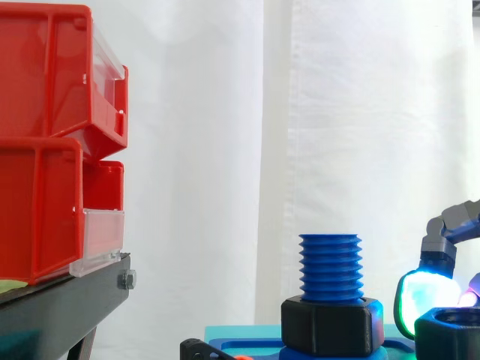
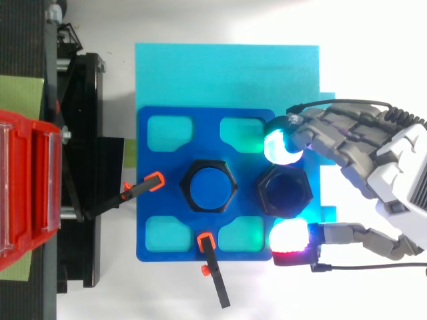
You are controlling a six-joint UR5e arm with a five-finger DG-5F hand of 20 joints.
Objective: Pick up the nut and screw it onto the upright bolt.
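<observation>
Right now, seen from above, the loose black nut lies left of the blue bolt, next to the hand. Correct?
Not quite. The top view shows the loose black nut lying right of the blue bolt, not left. It is indeed next to the hand.

Two black nuts [image 1: 330,326] [image 1: 454,339], one blue bolt [image 1: 330,266], two orange-tipped clamps [image 2: 143,187] [image 2: 212,263] and two red bins [image 1: 45,67] [image 1: 37,210]

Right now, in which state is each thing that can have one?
Bolt: upright, top threads bare.
Base nut: seated around the bolt's foot.
Loose nut: off the bolt, beside it, pinched by the hand.
Hand: shut on the loose nut.
</observation>
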